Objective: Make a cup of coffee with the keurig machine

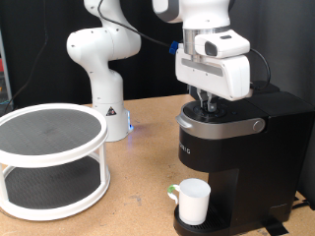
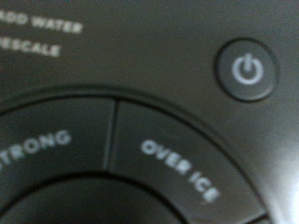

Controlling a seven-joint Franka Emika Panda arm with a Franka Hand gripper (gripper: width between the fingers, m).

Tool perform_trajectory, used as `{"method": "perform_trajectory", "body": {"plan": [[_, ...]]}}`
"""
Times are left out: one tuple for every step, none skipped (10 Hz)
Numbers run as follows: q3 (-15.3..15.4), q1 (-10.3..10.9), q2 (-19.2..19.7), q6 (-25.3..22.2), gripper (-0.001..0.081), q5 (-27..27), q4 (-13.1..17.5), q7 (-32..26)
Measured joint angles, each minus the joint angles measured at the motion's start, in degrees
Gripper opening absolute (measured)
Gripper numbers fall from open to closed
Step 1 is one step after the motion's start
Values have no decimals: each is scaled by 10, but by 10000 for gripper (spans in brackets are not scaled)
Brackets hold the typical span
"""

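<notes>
The black keurig machine (image 1: 236, 157) stands at the exterior view's right, its silver-grey lid handle (image 1: 224, 124) down. The white cup (image 1: 193, 201) sits on its drip base under the spout, with its green-topped handle at the left. My gripper (image 1: 206, 104) hangs straight down onto the machine's top control panel, fingers close together. The wrist view is filled by the panel: a power button (image 2: 247, 70), an "OVER ICE" button (image 2: 177, 168) and a "STRONG" button (image 2: 37, 149). No fingers show in the wrist view.
A white two-tier round rack (image 1: 49, 157) with dark mesh shelves stands at the exterior view's left on the wooden table (image 1: 138, 197). The arm's white base (image 1: 103, 98) stands behind it.
</notes>
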Motion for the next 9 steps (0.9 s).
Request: {"method": "perform_trajectory", "body": {"plan": [[0,0,3,-18,2,-1,7,1],[-2,-1,11,-43,2,-1,21,4],[-3,-1,24,-76,1,-1,41,9],[-5,-2,37,-108,1,-1,62,17],[-8,-3,47,-137,2,3,79,24],[-11,-5,56,-161,2,10,93,27],[-14,-6,64,-180,2,14,105,28],[-15,-7,71,-193,2,17,115,32],[-16,-7,75,-201,2,17,120,38]]}}
